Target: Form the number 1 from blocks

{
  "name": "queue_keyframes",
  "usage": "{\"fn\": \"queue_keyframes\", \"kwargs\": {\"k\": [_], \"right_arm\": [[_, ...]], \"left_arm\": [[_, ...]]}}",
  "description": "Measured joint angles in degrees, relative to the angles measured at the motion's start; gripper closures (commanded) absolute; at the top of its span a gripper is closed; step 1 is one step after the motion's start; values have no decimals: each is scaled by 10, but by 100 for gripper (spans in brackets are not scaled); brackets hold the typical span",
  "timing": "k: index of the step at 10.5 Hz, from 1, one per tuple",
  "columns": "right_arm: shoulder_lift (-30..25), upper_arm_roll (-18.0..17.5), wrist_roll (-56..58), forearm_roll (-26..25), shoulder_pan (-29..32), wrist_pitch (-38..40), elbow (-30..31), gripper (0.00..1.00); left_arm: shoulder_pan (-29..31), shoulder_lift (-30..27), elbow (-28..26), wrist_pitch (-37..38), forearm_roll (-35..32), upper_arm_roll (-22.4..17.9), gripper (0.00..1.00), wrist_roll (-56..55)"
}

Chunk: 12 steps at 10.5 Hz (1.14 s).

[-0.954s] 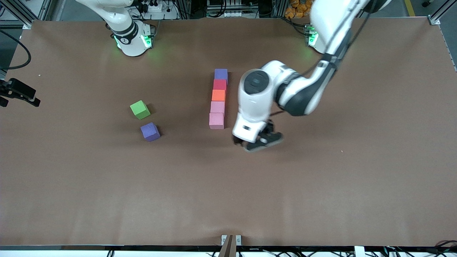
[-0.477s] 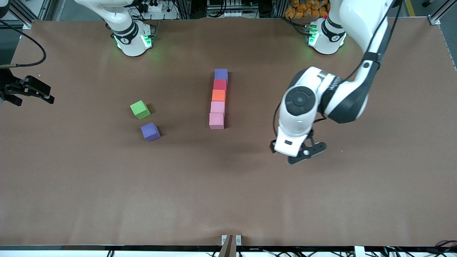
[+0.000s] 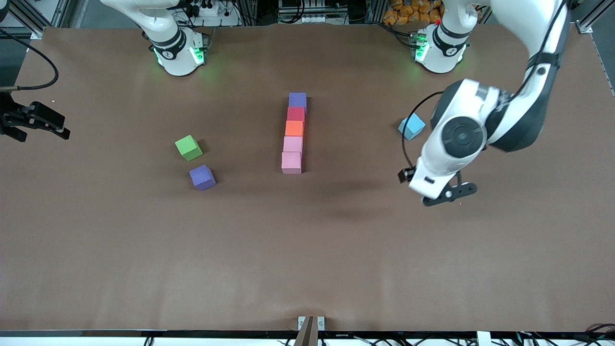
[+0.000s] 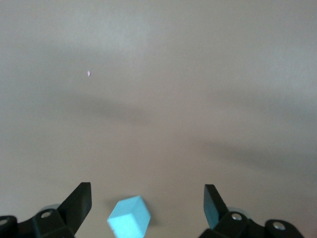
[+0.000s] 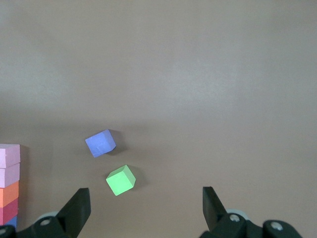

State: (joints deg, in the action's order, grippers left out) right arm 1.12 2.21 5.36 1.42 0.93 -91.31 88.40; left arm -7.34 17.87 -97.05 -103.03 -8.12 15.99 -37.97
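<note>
Left gripper (image 4: 147, 201) gapes empty — right gripper (image 5: 146, 206) too, unseen from front.

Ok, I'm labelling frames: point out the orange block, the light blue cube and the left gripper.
orange block (image 3: 294, 128): front view, top face, middle of the column.
light blue cube (image 3: 411, 127): front view, top face.
left gripper (image 4: 147, 201): left wrist view, midway between its open fingertips.

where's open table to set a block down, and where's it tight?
Free: the table nearer the camera than the five-block line, and the strip between that line and the light blue cube. Tight: green cube beside loose purple cube. Left gripper hangs open; right gripper waits at the edge.
</note>
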Motion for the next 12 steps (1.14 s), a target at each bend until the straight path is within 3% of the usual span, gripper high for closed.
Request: {"fn": "queue_keyframes", "kwargs": {"k": [2, 5, 12], "right_arm": [[0, 0, 0, 0, 0, 1, 0, 0], [0, -1, 0, 0, -3, 4, 0, 0], [0, -1, 0, 0, -3, 4, 0, 0]], "left_arm": [[16, -57, -28, -3, 27, -16, 0, 63], [24, -103, 13, -7, 52, -76, 0, 166], [20, -132, 126, 126, 58, -77, 0, 252]]}}
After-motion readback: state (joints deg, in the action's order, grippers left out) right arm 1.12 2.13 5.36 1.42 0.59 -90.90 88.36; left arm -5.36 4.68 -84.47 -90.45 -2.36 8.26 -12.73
